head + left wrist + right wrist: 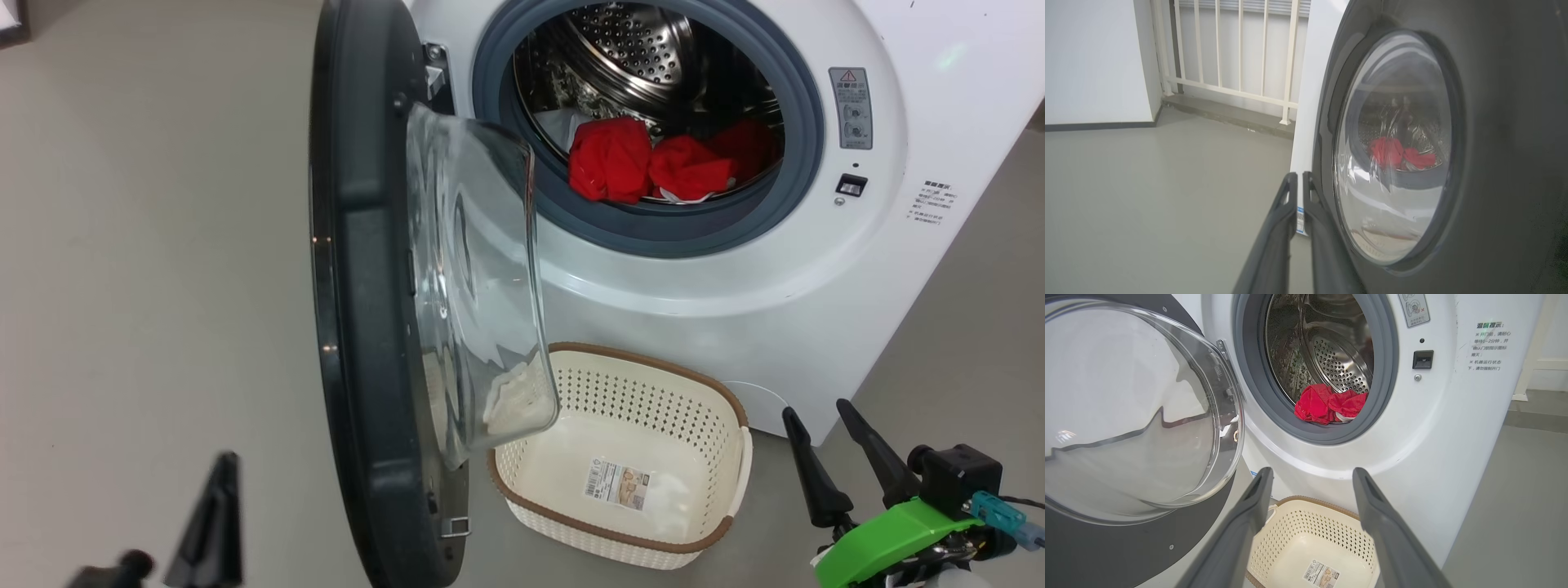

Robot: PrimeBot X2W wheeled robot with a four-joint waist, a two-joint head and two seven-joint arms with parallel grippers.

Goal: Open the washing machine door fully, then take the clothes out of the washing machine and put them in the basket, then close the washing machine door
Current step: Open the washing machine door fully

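The washing machine door (367, 286), black-rimmed with bulging clear glass, stands open at left; red clothes (612, 159) lie in the drum (645, 49). The left gripper (1299, 176) is narrow and empty, the right gripper (1312, 473) wide.

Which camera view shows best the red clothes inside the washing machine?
Head view: the bright red fabric clothes lie unobstructed in the shiny steel drum. The right wrist view shows them smaller, partly behind the grey rubber ring. The left wrist view gives a blurred glimpse through the door's glass.

Red clothes (612, 159), cream perforated basket (637, 400)
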